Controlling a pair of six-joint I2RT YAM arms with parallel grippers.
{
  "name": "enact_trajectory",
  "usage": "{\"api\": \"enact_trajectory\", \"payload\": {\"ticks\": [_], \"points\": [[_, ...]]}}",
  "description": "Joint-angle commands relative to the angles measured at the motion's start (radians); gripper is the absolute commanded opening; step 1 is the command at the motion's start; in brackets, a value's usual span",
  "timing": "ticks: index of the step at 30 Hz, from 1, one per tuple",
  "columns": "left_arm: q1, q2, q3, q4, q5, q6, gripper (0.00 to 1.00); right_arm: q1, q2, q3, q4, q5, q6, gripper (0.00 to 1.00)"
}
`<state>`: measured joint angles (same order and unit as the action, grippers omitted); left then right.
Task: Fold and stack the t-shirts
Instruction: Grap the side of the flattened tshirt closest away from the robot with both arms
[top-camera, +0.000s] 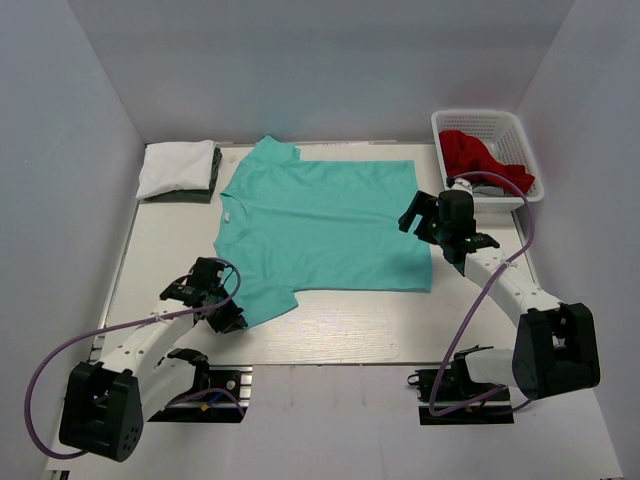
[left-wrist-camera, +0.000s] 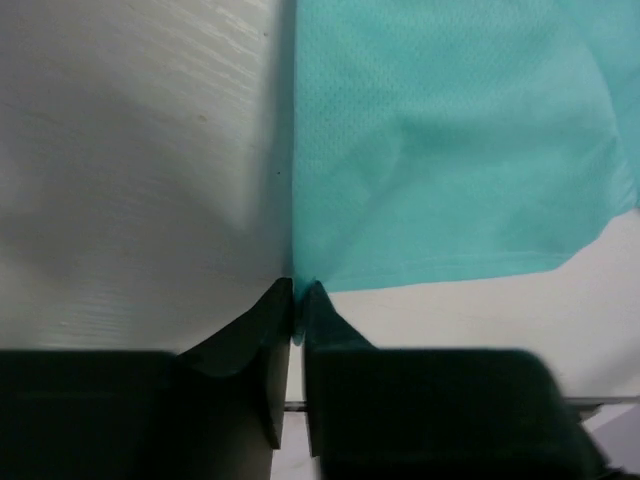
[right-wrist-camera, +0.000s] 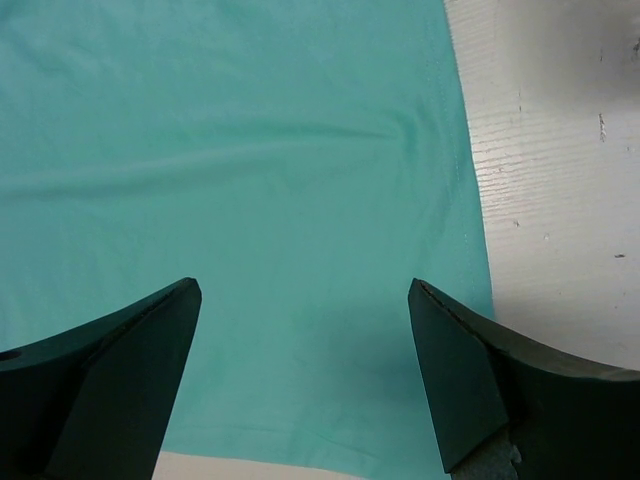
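The teal-green t-shirt (top-camera: 325, 225) is lying spread flat on the table (top-camera: 350, 345), and the left gripper (left-wrist-camera: 295, 290) is holding its fingers pressed together at the near sleeve, seemingly pinching the cloth edge. The right gripper (right-wrist-camera: 305, 290) is hovering over the shirt's hem side with its fingers spread wide. A folded white t-shirt (top-camera: 175, 165) is resting far left, and a red t-shirt (top-camera: 470, 152) is lying in the basket (top-camera: 520, 135).

The left arm (top-camera: 150, 340) reaches low and forward, its left gripper (left-wrist-camera: 296, 293) pinched tight on the edge of the teal-green t-shirt (left-wrist-camera: 450, 150), while the right arm (top-camera: 505, 280) bends inward, elbow raised, its right gripper (right-wrist-camera: 304, 288) spread wide and pointing slantwise to the left.
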<state>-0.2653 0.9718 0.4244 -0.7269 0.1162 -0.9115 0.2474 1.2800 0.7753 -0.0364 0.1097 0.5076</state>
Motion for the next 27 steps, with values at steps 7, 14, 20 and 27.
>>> {"api": "enact_trajectory", "payload": {"ticks": [7, 14, 20, 27], "points": [[-0.005, -0.041, -0.009, 0.043, 0.002, 0.029, 0.00, -0.016, -0.021, 0.010, -0.121, 0.022, 0.058, 0.90], [-0.005, -0.059, -0.009, 0.123, 0.080, 0.077, 0.00, -0.022, -0.125, -0.065, -0.318, 0.082, 0.158, 0.90], [-0.005, -0.102, 0.013, 0.113, 0.080, 0.099, 0.00, -0.023, -0.197, -0.186, -0.327, 0.026, 0.129, 0.90], [-0.005, -0.113, 0.043, 0.133, 0.046, 0.108, 0.00, -0.022, -0.105, -0.225, -0.281, -0.071, 0.140, 0.90]]}}
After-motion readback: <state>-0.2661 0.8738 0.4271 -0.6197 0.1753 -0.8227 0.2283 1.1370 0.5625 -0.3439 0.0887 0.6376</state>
